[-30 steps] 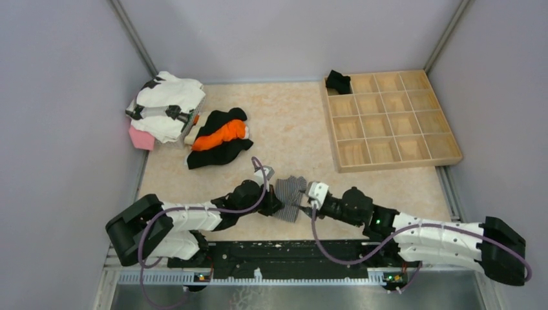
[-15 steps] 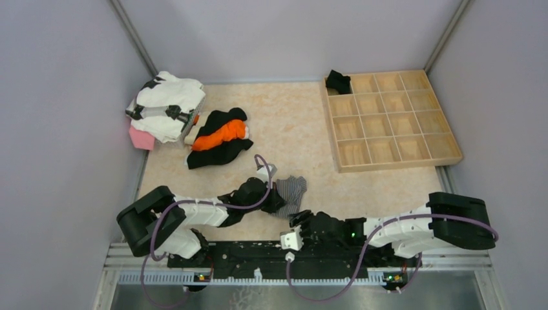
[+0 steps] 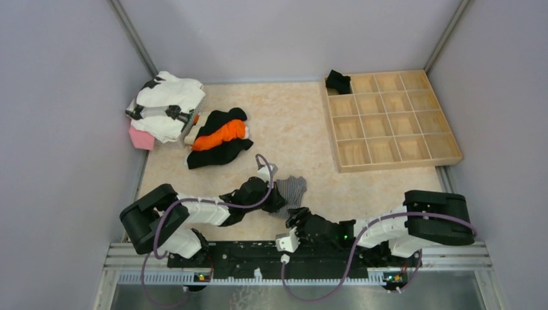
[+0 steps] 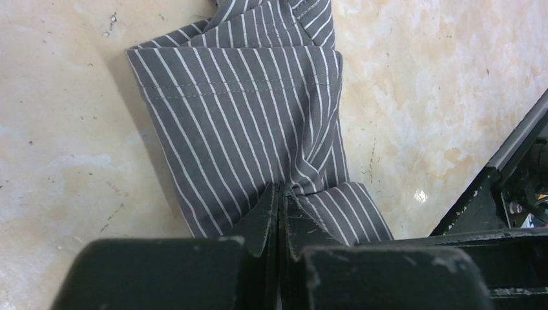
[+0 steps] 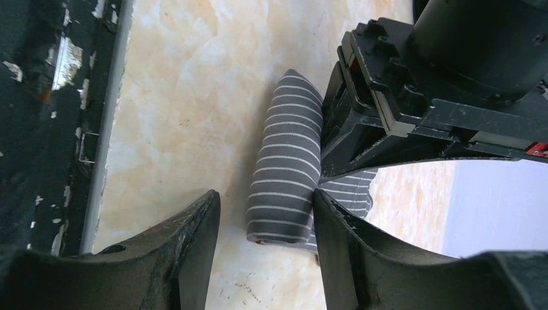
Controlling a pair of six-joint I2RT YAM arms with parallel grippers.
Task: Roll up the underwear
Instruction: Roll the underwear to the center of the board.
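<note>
Left gripper [image 4: 281, 194] fingers clamped together on the grey striped underwear [image 4: 245, 116] at near-middle of the table [image 3: 297, 123], right gripper [image 5: 265, 201] fingers apart, empty, just near of it.

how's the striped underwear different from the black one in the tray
The striped underwear is grey with white lines; the black underwear is plain. The striped underwear lies partly folded on the table, pinched by the left gripper, fingers shut; the black underwear sits bunched in the far-left corner compartment of the wooden tray, untouched. Both are small soft garments.
</note>
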